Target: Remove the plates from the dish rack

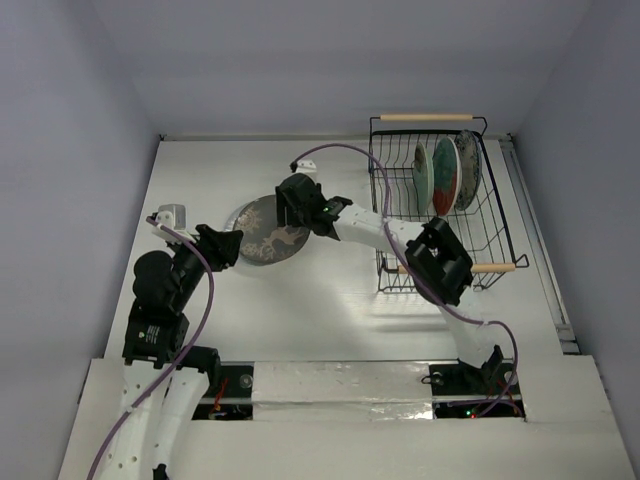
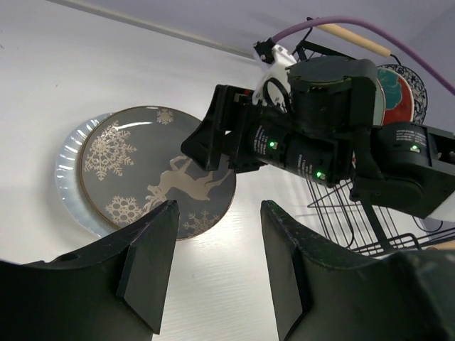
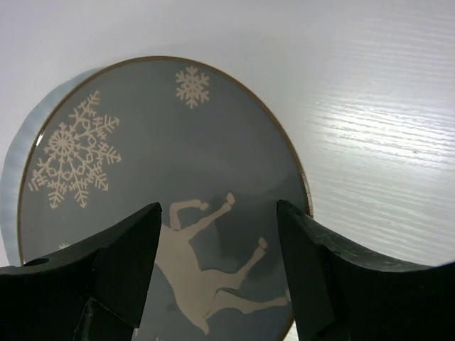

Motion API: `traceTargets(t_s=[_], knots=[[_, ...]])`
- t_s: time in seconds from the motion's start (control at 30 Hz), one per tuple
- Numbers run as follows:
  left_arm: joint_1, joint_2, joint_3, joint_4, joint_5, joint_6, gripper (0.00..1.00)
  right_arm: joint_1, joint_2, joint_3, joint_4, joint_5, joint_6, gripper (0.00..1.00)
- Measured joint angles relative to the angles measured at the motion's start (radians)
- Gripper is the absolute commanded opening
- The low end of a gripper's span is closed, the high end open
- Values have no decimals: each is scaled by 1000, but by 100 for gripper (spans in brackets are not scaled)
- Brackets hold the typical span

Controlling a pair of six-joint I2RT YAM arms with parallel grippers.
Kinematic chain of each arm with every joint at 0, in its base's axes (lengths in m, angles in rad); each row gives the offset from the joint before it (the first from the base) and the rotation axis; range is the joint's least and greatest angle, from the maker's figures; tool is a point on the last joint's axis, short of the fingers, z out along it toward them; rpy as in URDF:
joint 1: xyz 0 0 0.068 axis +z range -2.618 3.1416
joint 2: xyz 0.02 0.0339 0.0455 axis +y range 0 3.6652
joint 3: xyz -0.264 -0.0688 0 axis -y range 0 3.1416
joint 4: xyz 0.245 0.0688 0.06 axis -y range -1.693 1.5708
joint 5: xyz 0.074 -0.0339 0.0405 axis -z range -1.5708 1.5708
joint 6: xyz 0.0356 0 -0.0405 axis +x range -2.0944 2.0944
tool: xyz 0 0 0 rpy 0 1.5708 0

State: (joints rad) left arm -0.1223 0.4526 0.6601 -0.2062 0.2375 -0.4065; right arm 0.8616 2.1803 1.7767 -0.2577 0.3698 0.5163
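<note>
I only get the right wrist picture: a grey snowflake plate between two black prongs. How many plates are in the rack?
Observer: Three, standing on edge in the dish rack: a pale green plate, a teal-and-red plate and a blue-patterned plate.
Visitor: Is the other arm holding anything?
Observer: No. The left gripper is open and empty, pointed at the grey plate.
Visitor: Where is that plate from the rack?
Observer: On the table, left of the rack and apart from it.
</note>
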Motion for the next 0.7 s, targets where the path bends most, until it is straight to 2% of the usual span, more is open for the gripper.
traceTargets(t_s=[0.13,0.2,0.23,0.53,0.6,0.7], knots=[[0,-10,0,0,2,0,46,5,6,-2,9,4,3,75],[0,-11,0,0,3,0,46,9,-4,-15,18,8,-1,65],[0,-11,0,0,3,0,46,10,-14,-32,26,10,-2,63],[0,-12,0,0,6,0,46,10,-110,-105,36,83,-18,67],[0,-12,0,0,6,0,46,10,-114,-105,40,93,-22,56],[0,-12,0,0,6,0,46,10,-108,-105,37,98,-19,47]])
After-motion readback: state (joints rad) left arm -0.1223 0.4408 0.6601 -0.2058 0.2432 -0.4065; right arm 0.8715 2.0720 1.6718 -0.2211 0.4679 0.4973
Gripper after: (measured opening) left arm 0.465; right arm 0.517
